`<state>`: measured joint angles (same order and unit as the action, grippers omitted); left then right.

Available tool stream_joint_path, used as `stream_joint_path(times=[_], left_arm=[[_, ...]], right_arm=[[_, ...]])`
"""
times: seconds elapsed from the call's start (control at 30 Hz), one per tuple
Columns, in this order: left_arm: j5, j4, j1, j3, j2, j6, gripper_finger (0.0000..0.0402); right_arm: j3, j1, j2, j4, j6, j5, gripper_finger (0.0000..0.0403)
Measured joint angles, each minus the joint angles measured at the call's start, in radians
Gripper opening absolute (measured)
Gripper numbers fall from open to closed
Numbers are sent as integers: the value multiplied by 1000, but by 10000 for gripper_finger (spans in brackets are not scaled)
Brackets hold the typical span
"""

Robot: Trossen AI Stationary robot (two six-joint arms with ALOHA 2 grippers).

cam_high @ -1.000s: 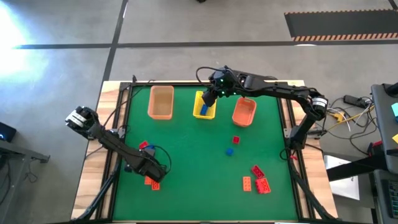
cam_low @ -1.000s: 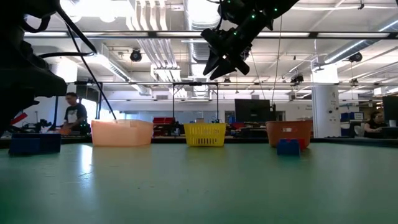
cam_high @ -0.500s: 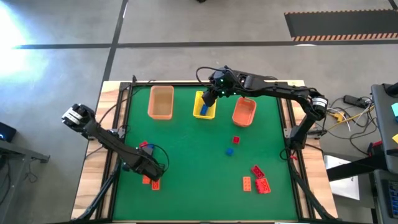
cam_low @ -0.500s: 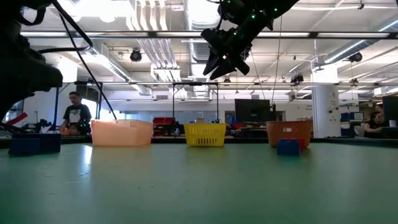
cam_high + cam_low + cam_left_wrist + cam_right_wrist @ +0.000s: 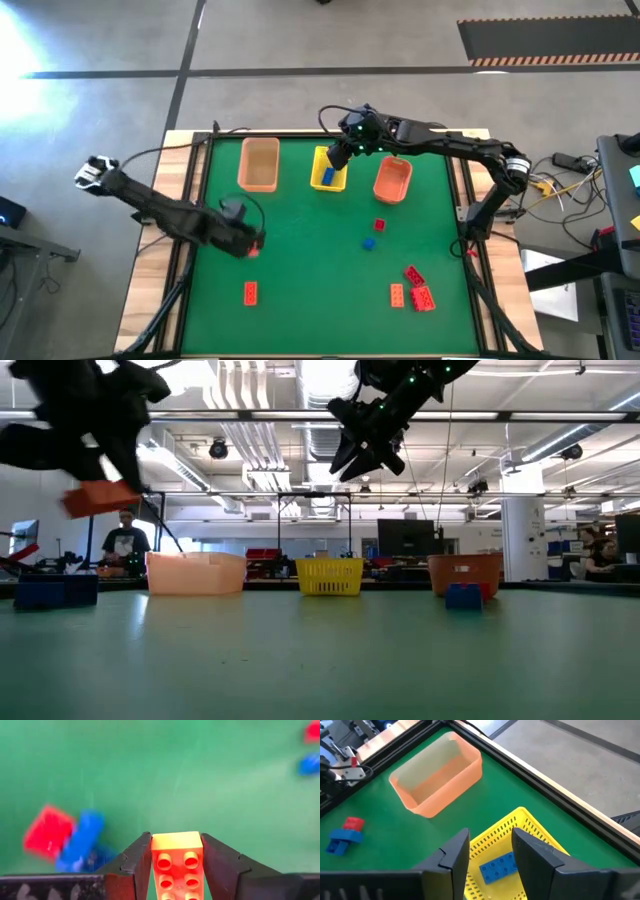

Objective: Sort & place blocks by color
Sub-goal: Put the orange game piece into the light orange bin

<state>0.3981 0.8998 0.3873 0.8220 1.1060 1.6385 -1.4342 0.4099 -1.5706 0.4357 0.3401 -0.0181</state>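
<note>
My left gripper hangs above the table's left half, shut on an orange studded block; the low view shows that block high off the table. A red block and a blue block lie together below it. My right gripper is open above the yellow basket, where a blue block lies. Another orange block rests flat on the table near the front left. More red, orange and blue blocks lie scattered on the right half. My left gripper pinches the orange block by its two long sides between the two fingers, coming from above and pointing down. The fingers lie along the block, and its studded face shows. The block is lifted clear of the table.
A pale orange basket and a red-orange basket flank the yellow one along the far edge. A single red block and a blue block lie mid-table. A person stands in the room behind.
My left gripper has risen from the table's near left part, carrying the orange block up with it, and has moved toward the far edge. One orange block has stayed on the table where it was. My right gripper has hardly moved.
</note>
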Motion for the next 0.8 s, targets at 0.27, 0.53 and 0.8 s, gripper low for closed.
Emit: stream_joint_path(times=[0.27,0.53,0.8], left_arm=[[115,-75,-329,3,-139,-388,130],[55,-467,-737,4,-108,-910,130],[-108,-462,-1078,-12,79,-1053,130]], right_arm=[[0,-4,115,86,1,0,122],[0,-36,215,88,15,-6,120],[0,-66,228,91,19,-8,116]])
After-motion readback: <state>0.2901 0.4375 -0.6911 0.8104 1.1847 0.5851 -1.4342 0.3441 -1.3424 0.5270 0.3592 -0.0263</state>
